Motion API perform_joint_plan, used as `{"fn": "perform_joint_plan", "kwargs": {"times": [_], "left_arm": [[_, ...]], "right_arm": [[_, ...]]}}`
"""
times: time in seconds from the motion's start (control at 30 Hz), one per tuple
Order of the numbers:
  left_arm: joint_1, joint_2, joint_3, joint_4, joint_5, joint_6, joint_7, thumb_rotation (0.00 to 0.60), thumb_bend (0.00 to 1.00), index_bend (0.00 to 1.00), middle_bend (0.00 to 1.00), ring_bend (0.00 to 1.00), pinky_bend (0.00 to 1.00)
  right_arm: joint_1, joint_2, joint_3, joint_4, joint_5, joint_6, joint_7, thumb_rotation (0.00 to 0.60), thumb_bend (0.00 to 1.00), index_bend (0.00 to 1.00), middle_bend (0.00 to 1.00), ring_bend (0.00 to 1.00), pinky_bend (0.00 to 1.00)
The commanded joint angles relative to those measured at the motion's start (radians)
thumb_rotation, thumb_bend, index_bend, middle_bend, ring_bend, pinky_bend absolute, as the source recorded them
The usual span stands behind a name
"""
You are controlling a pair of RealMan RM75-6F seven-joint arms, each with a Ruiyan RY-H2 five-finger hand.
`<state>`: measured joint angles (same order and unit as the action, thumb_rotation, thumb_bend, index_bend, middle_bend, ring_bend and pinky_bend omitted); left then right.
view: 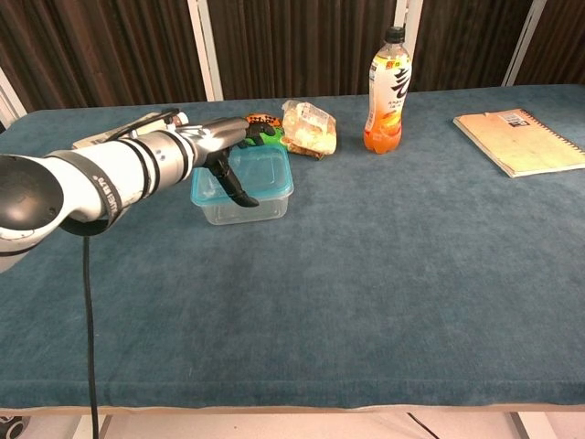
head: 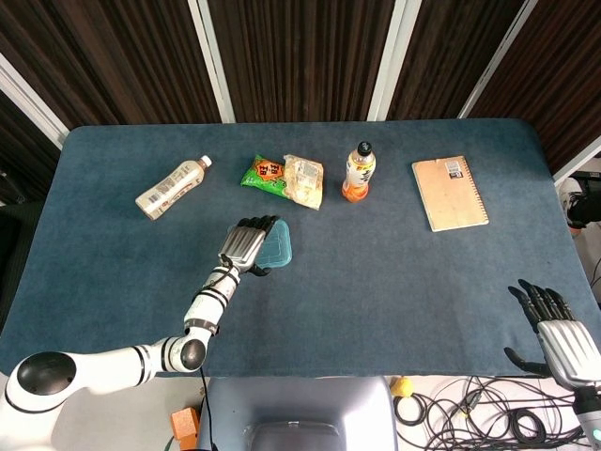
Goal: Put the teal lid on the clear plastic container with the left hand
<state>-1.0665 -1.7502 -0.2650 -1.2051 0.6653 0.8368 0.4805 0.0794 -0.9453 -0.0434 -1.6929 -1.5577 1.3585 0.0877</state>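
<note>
The teal lid [head: 280, 246] [view: 262, 170] lies on top of the clear plastic container [view: 243, 207], left of the table's middle. My left hand [head: 246, 245] [view: 222, 146] lies over the lid's left part, fingers stretched across the top. Its thumb curves down the near side of the lid, but the hand is open and does not grip the lid's edge. The container walls show only in the chest view. My right hand [head: 556, 331] hangs off the table's near right corner with fingers spread and holds nothing; the chest view does not show it.
Behind the container lie a green snack bag [head: 266, 173] and a pale snack bag [head: 306, 179] [view: 309, 127]. An orange drink bottle [head: 358, 173] [view: 386, 91] stands further right, a notebook [head: 450, 193] [view: 521, 139] at far right. A beige bottle [head: 172, 187] lies at far left.
</note>
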Motion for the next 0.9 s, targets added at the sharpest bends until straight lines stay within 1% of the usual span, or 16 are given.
{"fn": "perform_joint_plan", "kwargs": {"times": [0.03,0.23,0.43,0.57,0.7,0.9], "left_arm": [[0.001,-0.002,0.0,0.002,0.004,0.004,-0.001,0.6,0.24,0.03,0.16,0.1,0.22],[0.003,-0.005,-0.003,0.004,0.007,0.01,0.002,0.6,0.22,0.0,0.09,0.01,0.13],[0.0,-0.006,-0.003,0.006,-0.011,0.005,0.017,0.6,0.21,0.0,0.01,0.0,0.08],[0.0,-0.008,-0.005,0.007,-0.019,0.004,0.021,0.6,0.21,0.0,0.0,0.0,0.07],[0.004,-0.009,-0.006,0.006,-0.005,0.012,0.014,0.6,0.21,0.0,0.0,0.0,0.06],[0.012,0.009,0.0,-0.026,0.012,0.031,0.026,0.6,0.21,0.0,0.0,0.0,0.06]], "right_arm": [[0.0,0.0,0.0,-0.001,0.0,0.0,0.0,0.6,0.18,0.0,0.0,0.0,0.02],[0.0,0.002,0.0,-0.002,0.001,0.0,0.001,0.6,0.18,0.0,0.0,0.0,0.02],[0.0,0.003,0.001,-0.002,0.001,0.001,0.001,0.6,0.18,0.0,0.0,0.0,0.02],[0.0,0.003,0.001,-0.003,0.0,0.001,0.001,0.6,0.18,0.0,0.0,0.0,0.02],[0.0,0.004,0.001,-0.002,0.001,0.0,0.002,0.6,0.18,0.0,0.0,0.0,0.02],[0.001,0.003,0.001,-0.005,0.001,-0.002,-0.001,0.6,0.18,0.0,0.0,0.0,0.02]]}}
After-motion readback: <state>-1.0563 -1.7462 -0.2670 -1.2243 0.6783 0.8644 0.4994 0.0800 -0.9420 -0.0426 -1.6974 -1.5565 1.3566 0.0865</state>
